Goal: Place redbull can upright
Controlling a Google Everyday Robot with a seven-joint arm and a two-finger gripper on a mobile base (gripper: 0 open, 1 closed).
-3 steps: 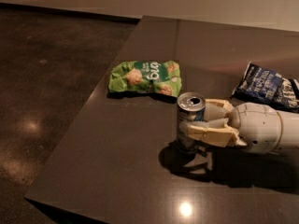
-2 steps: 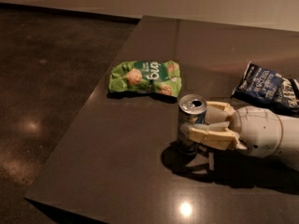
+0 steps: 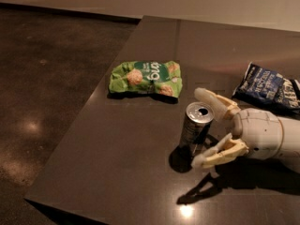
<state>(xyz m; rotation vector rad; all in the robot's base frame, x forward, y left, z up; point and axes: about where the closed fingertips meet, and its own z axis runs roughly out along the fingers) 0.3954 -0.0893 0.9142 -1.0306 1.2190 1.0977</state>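
The redbull can (image 3: pixel 193 134) stands upright on the dark table (image 3: pixel 140 139), right of centre, its silver top with the opening facing up. My gripper (image 3: pixel 198 128) reaches in from the right at can height. Its cream fingers (image 3: pixel 216 154) are spread apart, one behind the can and one in front of it. The near fingertip is close to the can's base and the far finger passes just behind its rim. The gripper is open and the can stands on its own.
A green snack bag (image 3: pixel 146 78) lies flat to the upper left of the can. A dark blue snack bag (image 3: pixel 269 86) lies at the right, behind my wrist. The table's left edge (image 3: pixel 79 125) and front edge drop to a dark floor.
The fingers were closed around the can before. Now they have spread open, and the can stands free on the table.
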